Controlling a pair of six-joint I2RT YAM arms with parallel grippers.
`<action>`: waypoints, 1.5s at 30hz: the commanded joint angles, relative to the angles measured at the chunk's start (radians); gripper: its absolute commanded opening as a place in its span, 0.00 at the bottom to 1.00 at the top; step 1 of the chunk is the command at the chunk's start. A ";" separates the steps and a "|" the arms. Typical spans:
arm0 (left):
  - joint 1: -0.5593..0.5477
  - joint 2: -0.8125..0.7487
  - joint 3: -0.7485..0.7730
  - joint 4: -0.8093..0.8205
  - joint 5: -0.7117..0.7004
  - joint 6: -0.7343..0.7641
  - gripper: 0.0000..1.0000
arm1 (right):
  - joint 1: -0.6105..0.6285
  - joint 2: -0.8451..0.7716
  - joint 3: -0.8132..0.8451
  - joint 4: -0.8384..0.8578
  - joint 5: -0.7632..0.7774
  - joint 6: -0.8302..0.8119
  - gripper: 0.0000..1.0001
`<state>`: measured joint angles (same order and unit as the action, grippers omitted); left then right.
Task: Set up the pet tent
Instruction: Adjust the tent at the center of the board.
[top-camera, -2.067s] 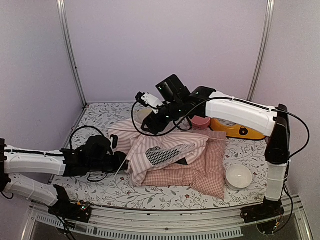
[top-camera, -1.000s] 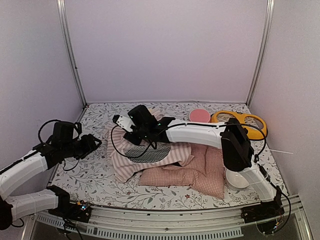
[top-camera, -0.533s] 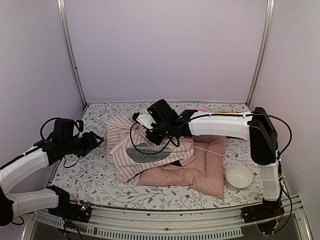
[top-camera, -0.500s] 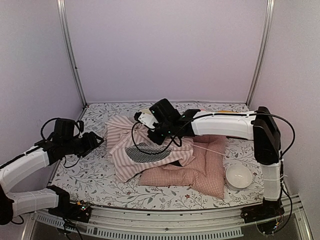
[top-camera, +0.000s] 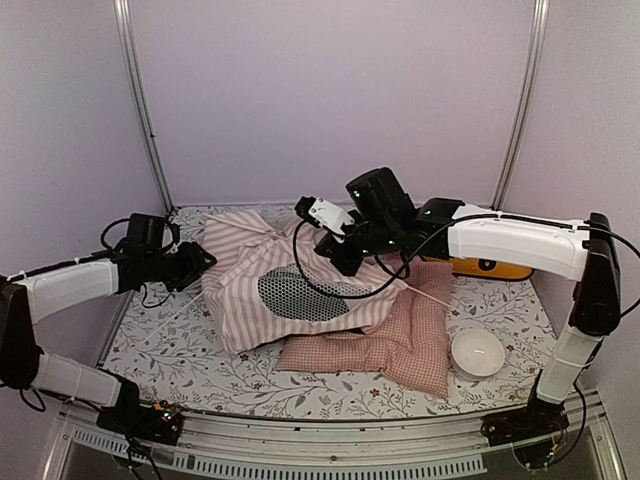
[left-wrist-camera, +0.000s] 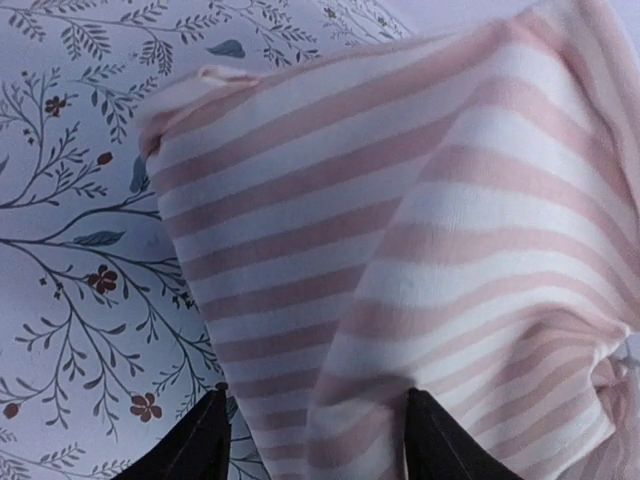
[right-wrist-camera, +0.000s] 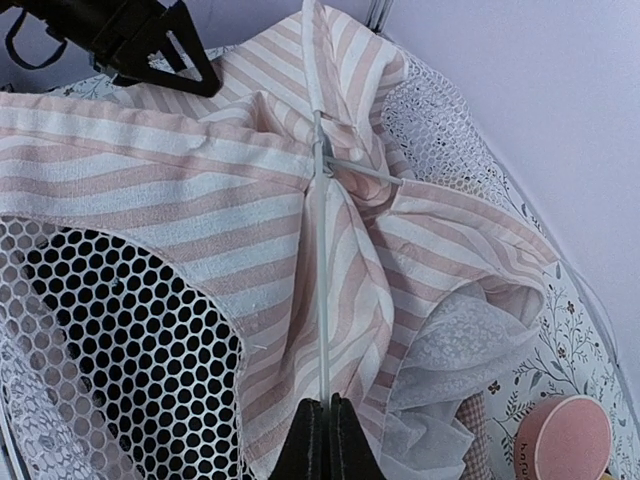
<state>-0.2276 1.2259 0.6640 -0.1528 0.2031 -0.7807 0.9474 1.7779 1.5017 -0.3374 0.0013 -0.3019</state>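
Centre blocked: pet tent (top-camera: 250, 270); right: cushion (top-camera: 400, 340), bowl (top-camera: 477, 352); front-left tabletop (top-camera: 180, 355) passable.

Floral table (top-camera: 170, 350), pet tent (top-camera: 240, 290), checked cushion (top-camera: 400, 345), white bowl (top-camera: 477, 352)

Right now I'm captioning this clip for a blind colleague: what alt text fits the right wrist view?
The right gripper is shut on a thin white pole of the pink-and-white striped pet tent, whose fabric fills most of the frame. The tent's black mesh window lies lower left, its sheer white curtain lower right, next to a round pink tub.
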 joint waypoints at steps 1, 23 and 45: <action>0.047 0.079 0.086 0.059 0.074 0.005 0.60 | -0.005 -0.047 -0.006 -0.060 -0.086 0.015 0.00; 0.106 -0.024 -0.004 0.179 0.053 -0.017 0.60 | -0.035 0.186 0.161 -0.236 -0.068 -0.016 0.00; 0.153 0.303 0.052 0.408 -0.062 -0.245 0.60 | -0.036 0.123 0.034 -0.282 -0.108 0.043 0.00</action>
<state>-0.1081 1.4788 0.6926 0.1749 0.1753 -0.9775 0.9157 1.9469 1.5597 -0.5797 -0.0910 -0.2619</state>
